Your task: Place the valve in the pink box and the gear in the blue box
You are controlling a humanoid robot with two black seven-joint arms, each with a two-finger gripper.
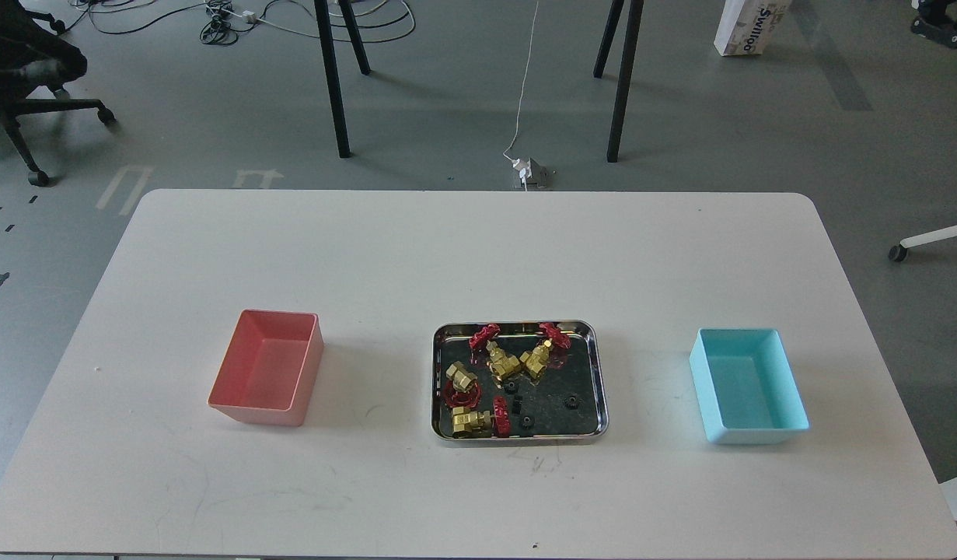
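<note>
A broad white rounded desk [478, 257] carries everything. Neither gripper is in view, so their state and their relation to the parts cannot be told. The salmon-pink plastic box [267, 378] sits left, the cyan-blue plastic box [749, 385] right, and the shiny steel tray [519, 381] between them holds four brass valves with red handwheels [503, 362] and several tiny black gears [571, 402]

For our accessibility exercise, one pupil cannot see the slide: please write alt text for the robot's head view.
A shiny steel tray sits mid-table holding four brass valves with red handwheels, such as one at the front, and several tiny black gears, such as one on the right. An empty pink box stands to its left and an empty blue box to its right on the white table. No robot arm is visible.
</note>
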